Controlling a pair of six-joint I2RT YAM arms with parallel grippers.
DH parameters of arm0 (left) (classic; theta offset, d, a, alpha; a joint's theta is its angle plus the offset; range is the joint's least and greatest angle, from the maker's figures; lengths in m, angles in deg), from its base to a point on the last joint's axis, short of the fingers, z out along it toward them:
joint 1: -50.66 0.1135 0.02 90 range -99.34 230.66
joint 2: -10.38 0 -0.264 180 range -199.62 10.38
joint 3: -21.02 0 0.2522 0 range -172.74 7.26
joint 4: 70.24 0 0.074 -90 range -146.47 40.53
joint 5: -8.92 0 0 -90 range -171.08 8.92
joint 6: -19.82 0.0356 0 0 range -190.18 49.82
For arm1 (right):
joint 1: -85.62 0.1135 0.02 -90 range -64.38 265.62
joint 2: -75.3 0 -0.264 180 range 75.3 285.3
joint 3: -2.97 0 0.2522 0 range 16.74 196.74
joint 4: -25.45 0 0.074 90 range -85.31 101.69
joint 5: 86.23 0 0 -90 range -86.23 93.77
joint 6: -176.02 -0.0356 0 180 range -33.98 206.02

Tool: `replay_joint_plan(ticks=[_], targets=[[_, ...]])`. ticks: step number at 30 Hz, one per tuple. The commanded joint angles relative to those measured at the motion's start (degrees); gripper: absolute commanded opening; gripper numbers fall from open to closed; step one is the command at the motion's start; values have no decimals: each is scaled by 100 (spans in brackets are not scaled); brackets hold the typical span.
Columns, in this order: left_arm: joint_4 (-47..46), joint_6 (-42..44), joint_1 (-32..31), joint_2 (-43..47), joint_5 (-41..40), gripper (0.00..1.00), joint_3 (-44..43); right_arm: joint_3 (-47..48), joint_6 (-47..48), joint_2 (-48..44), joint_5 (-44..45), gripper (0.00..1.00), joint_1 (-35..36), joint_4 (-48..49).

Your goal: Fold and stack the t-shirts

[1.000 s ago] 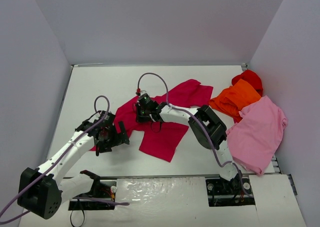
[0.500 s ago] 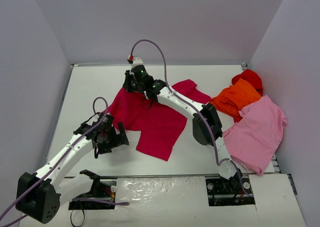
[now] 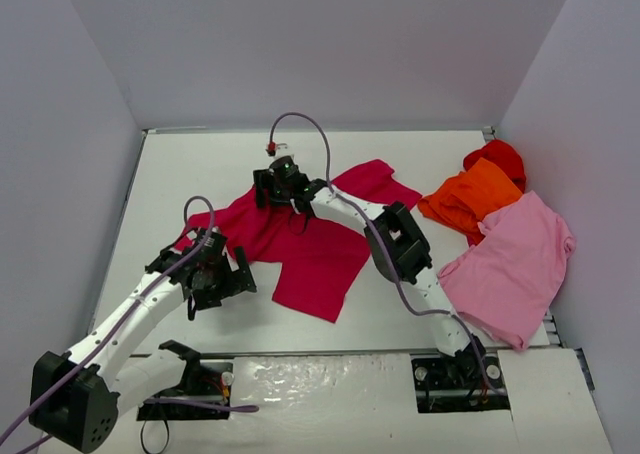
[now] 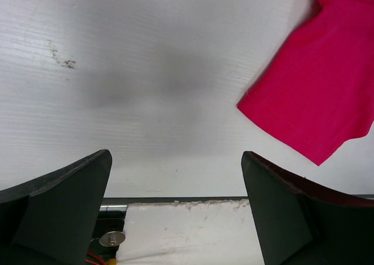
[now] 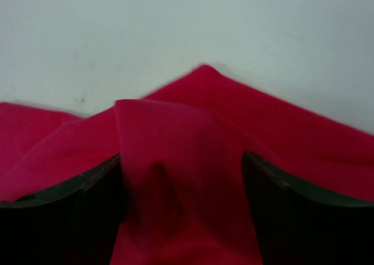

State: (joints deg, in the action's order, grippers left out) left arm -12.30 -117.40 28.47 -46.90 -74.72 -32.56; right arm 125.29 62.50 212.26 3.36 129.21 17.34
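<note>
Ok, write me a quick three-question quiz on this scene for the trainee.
1. True or false: the left gripper holds the crimson t-shirt.
2. The right gripper is: A shut on nothing; B open, with crimson cloth between its jaws; C out of view.
3. How many t-shirts lie heaped at the right edge of the table?
Key: 1 false, it is open over bare table. 2 B. 3 three: orange, light pink, bright red.
</note>
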Motion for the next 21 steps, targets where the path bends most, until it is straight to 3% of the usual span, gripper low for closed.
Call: replay_joint_plan(ticks=[1, 5, 7, 16, 21], targets=[[391, 71, -48, 254, -782, 92, -443, -1519, 24, -2552, 701, 66, 126, 235], [739, 118, -30, 330, -1626, 93, -826, -2999, 20, -3783, 1217, 64, 255, -66], [677, 182, -18, 168, -1630, 92, -999, -3479, -172, -4251, 1264, 64, 226, -333], [1344, 715, -4, -1674, -2044, 95, -2327, -4913, -1102, -5412, 801, 62, 376, -1069], [1446, 908, 14, -2244, -2253, 96, -2857, -5940, -1813, -6109, 366, 61, 415, -1119]])
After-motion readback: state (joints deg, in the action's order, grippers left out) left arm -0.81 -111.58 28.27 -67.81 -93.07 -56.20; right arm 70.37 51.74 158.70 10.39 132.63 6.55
